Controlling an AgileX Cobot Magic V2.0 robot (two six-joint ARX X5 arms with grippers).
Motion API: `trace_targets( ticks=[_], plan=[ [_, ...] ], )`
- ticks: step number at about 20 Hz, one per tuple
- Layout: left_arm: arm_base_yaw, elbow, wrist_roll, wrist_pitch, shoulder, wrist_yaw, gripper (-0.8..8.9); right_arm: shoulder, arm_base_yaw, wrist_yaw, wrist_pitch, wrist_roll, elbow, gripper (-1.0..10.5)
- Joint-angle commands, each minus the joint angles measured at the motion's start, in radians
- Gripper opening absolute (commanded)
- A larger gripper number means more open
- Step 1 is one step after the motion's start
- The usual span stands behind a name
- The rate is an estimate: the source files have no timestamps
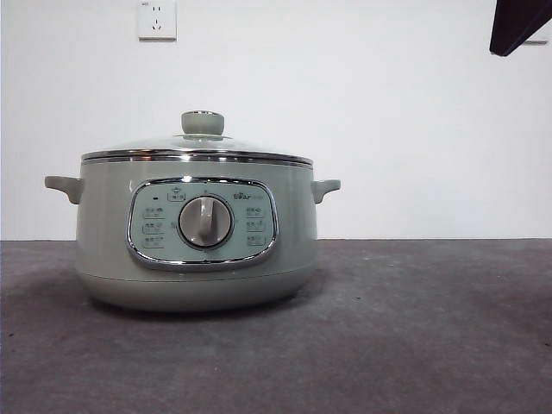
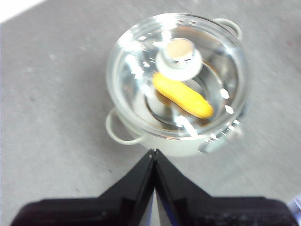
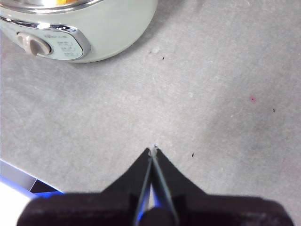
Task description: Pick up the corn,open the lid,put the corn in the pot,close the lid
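A: While the pot [image 1: 197,237] sits square on the grey table [image 1: 414,336], have a look through the glass from the left wrist view: the corn [image 2: 182,95] is lying inside, down on the pot's floor, slanting out from under the knob [image 2: 179,55].

B: And the lid [image 1: 197,148] is on, steel rim seated flush all the way round the pot's top edge. From the front you can't see the cob at all, just the pale-green knob on the dome, the chrome-framed panel and the dial [image 1: 205,222] facing us.

A: Left gripper [image 2: 154,151], where is it?

B: High above the pot, off to one side of it, near one of the side handles [image 2: 117,132]. Its two black jaws are pressed together, tip to tip, holding nothing.

A: And the right gripper [image 3: 153,150]?

B: Over bare table, well apart from the pot, on the panel side. The pot's front only clips the corner of that wrist view. Jaws closed there too, nothing between them.

A: In the front view a single dark arm tip [image 1: 517,24] shows at the top corner, clear of the pot.

B: One wall socket [image 1: 157,19] behind, on the white wall.
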Motion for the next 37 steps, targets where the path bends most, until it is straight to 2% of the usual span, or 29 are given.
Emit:
trace_targets(
  ticks=[1, 4, 6, 8, 10, 14, 16, 22, 25, 37],
  plan=[
    [0.074, -0.284, 0.016, 0.218, -0.170, 0.000, -0.04, 0.000, 0.000, 0.002, 0.006, -0.004, -0.009, -0.2],
    [0.180, -0.717, -0.012, 0.609, -0.434, 0.000, -0.04, 0.000, 0.000, 0.002, 0.006, -0.003, -0.009, -0.2],
    [0.240, -0.989, -0.100, 0.843, -0.600, -0.002, -0.04, 0.000, 0.000, 0.002, 0.006, -0.003, -0.009, -0.2],
    [0.283, -1.208, -0.169, 1.008, -0.737, -0.005, -0.04, 0.000, 0.000, 0.002, 0.006, -0.003, -0.009, -0.2],
    [0.315, -1.353, -0.180, 1.094, -0.837, -0.005, -0.04, 0.000, 0.000, 0.002, 0.006, -0.004, -0.009, -0.2],
    [0.359, -1.498, -0.185, 1.123, -0.974, -0.011, -0.04, 0.000, 0.000, 0.002, 0.006, -0.004, -0.009, -0.2],
    [0.365, -1.542, -0.219, 1.146, -1.012, -0.010, -0.04, 0.000, 0.000, 0.002, 0.006, -0.003, -0.009, -0.2],
    [0.363, -1.563, -0.235, 1.119, -1.107, -0.011, -0.04, 0.000, 0.000, 0.002, 0.006, -0.003, -0.008, -0.2],
    [0.348, -1.563, -0.236, 1.070, -1.106, -0.008, -0.04, 0.000, 0.000, 0.002, 0.007, -0.003, -0.008, -0.2],
    [0.347, -1.563, -0.235, 1.069, -1.083, -0.007, -0.04, 0.000, 0.000, 0.002, 0.007, -0.003, -0.008, -0.2]
  ],
)
